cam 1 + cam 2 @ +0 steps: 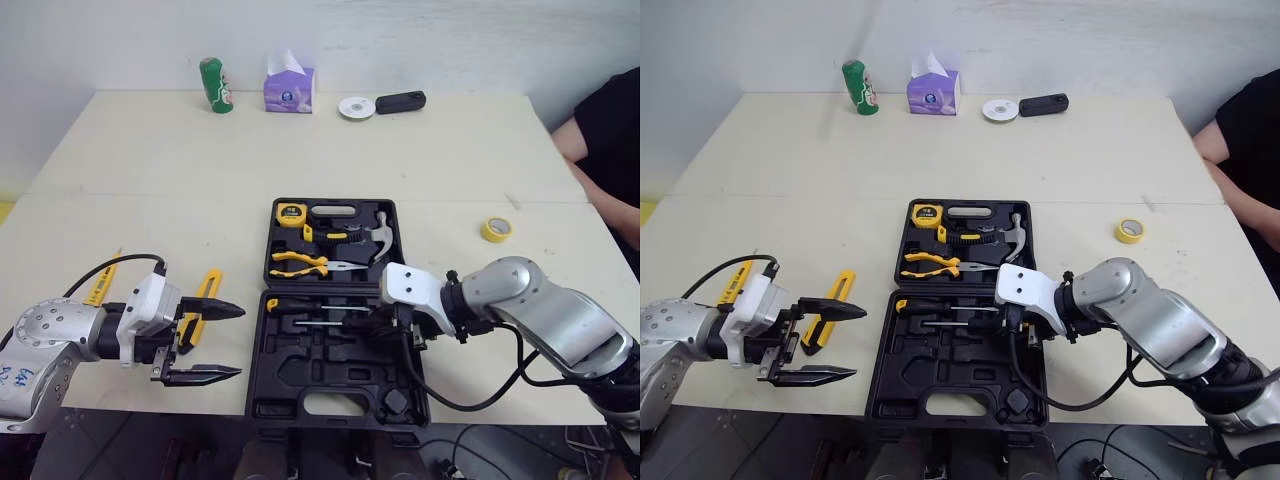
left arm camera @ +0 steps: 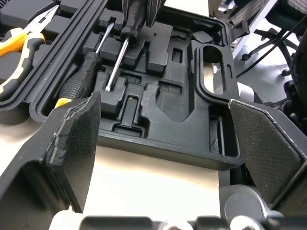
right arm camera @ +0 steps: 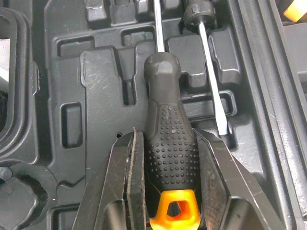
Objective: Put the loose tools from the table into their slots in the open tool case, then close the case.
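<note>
The screwdriver (image 3: 170, 153) has a black dotted rubber grip with an orange butt and a thin steel shaft. It lies low over the moulded slots in the near half of the open case (image 1: 300, 385). Whether it is fully seated I cannot tell. The right jaws are opening around its grip, one on each side, with the butt back between them.

There are two screwdrivers (the second (image 2: 76, 84) lies alongside in the case). The far half holds one hammer (image 1: 378, 238), one pair of pliers (image 1: 298, 263) and one tape measure (image 1: 291, 213). One yellow knife (image 1: 205, 300) lies on the tabletop (image 1: 150, 160) beside the left jaws, which are spread wide and empty.
</note>
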You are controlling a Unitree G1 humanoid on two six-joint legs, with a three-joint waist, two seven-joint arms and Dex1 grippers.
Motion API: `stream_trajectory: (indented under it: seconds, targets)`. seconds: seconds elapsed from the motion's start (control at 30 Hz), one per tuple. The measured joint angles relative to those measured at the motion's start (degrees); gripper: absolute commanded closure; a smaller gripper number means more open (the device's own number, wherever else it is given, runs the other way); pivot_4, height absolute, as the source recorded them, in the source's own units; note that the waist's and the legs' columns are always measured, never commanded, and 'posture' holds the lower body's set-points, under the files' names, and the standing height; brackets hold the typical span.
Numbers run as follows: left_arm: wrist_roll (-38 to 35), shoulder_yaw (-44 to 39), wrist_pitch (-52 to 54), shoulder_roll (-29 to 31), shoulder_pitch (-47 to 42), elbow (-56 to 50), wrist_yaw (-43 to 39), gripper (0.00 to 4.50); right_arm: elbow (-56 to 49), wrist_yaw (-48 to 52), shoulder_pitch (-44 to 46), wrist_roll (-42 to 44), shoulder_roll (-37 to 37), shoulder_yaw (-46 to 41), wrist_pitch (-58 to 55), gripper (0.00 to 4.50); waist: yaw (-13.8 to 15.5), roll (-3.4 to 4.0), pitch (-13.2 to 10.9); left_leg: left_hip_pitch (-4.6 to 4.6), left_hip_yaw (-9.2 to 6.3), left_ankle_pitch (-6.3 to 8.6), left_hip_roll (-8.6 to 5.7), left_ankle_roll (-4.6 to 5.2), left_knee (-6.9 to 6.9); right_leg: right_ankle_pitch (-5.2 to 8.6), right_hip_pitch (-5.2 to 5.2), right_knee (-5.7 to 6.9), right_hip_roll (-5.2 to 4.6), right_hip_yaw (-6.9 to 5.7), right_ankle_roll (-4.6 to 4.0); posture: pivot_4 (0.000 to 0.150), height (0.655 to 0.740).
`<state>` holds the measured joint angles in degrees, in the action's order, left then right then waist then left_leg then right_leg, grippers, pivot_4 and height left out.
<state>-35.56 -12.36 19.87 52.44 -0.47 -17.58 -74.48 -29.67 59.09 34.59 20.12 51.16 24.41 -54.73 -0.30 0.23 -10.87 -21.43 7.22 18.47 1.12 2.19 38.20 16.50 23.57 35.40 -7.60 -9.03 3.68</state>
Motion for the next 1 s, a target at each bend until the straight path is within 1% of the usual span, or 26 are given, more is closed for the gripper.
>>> stream_trajectory:
  seconds: [0.07,0.17,0.2,0.4,0.53,0.67,0.77,0.87,0.9,0.93,0.97,1.0]
  targets:
    - [0.1,0.0,-0.3,0.0,0.0,0.0,0.2,0.00,0.5,-0.2,0.0,-0.3,-0.1,0.0,0.0,1.67,0.0,0.00,0.0,0.00,0.00,0.00,0.00,0.00,0.00,0.00,0.01,0.00,0.00,0.00,0.00,0.150,0.7400]
    - [0.2,-0.1,-0.7,0.0,0.1,0.0,0.5,0.00,0.6,-0.4,0.0,-0.8,-0.4,0.0,1.0,0.15,0.1,0.00,0.0,-0.01,0.00,0.01,0.00,0.00,0.00,0.00,0.01,-0.01,0.00,0.00,0.00,0.150,0.7400]
    - [0.2,-0.1,-0.9,0.0,0.2,0.0,0.6,0.00,0.7,-0.4,0.0,-0.9,-0.6,0.0,1.2,0.02,0.1,0.00,0.0,-0.01,0.00,0.01,0.00,0.01,0.00,0.00,0.01,-0.01,0.00,0.00,0.00,0.150,0.7400]
    - [0.3,-0.1,-1.2,0.0,0.8,0.0,1.1,0.00,0.7,1.2,0.6,-0.6,0.1,-1.0,3.6,0.02,0.1,-0.02,0.0,-0.01,0.00,0.02,0.00,0.01,0.00,0.00,0.00,-0.02,0.00,0.00,0.00,0.150,0.7400]
    - [0.4,0.0,-1.6,-0.2,0.8,0.1,1.3,0.00,0.7,3.0,-0.6,1.4,0.1,-5.1,6.6,0.02,0.2,-0.02,0.0,-0.01,-0.01,0.03,0.00,0.02,-0.02,0.00,-0.01,-0.06,0.00,-0.02,0.00,0.150,0.7400]
    - [0.9,0.1,-2.4,-1.3,0.2,0.3,1.9,0.00,3.1,3.3,-5.7,2.5,-4.9,-11.5,17.9,0.02,0.2,-0.09,0.0,-0.01,0.02,0.03,-0.01,0.02,-0.03,0.00,-0.03,-0.06,0.02,-0.03,0.00,0.150,0.7400]
    - [1.4,0.4,-3.0,-1.7,-0.7,0.4,2.0,0.00,4.1,3.4,-8.0,4.6,-8.2,-14.9,22.6,0.02,0.2,-0.09,0.0,0.00,0.02,0.02,-0.01,0.02,-0.03,0.00,-0.04,-0.05,0.03,-0.04,0.00,0.150,0.7400]
    - [2.0,1.5,-3.4,-2.4,-1.7,0.6,2.1,0.00,5.3,4.6,-10.7,6.6,-10.7,-16.4,26.2,0.74,0.2,-0.14,0.0,0.02,0.00,0.02,-0.01,0.03,-0.03,0.00,-0.08,-0.01,0.04,-0.06,0.00,0.150,0.7400]
    - [2.2,2.0,-3.5,-2.7,-1.9,0.7,2.2,0.00,6.0,5.3,-12.4,6.5,-11.5,-15.9,28.2,1.26,0.2,-0.15,0.0,0.01,0.01,0.02,-0.01,0.04,-0.04,0.00,-0.08,-0.01,0.04,-0.06,0.00,0.150,0.7400]
    - [2.2,2.2,-3.5,-2.9,-1.9,0.7,2.2,0.00,6.6,5.8,-13.4,6.2,-11.7,-15.4,29.5,1.67,0.2,-0.14,0.0,0.01,0.01,0.02,-0.02,0.05,-0.03,0.00,-0.08,0.03,0.03,-0.06,0.01,0.150,0.7400]
    - [2.3,2.3,-3.5,-2.9,-1.9,0.8,2.2,0.00,7.8,6.3,-14.1,5.4,-12.0,-14.8,31.5,2.28,0.2,-0.15,0.0,0.01,0.01,0.02,-0.03,0.05,-0.02,-0.01,-0.08,0.02,0.03,-0.06,0.01,0.150,0.7400]
    - [2.3,2.4,-3.5,-2.9,-2.1,0.8,2.2,0.00,9.0,6.7,-14.6,4.0,-12.3,-14.2,34.1,2.67,0.1,-0.16,0.0,0.01,0.04,0.01,-0.03,0.06,-0.01,-0.01,-0.08,0.01,0.03,-0.04,0.02,0.150,0.7400]
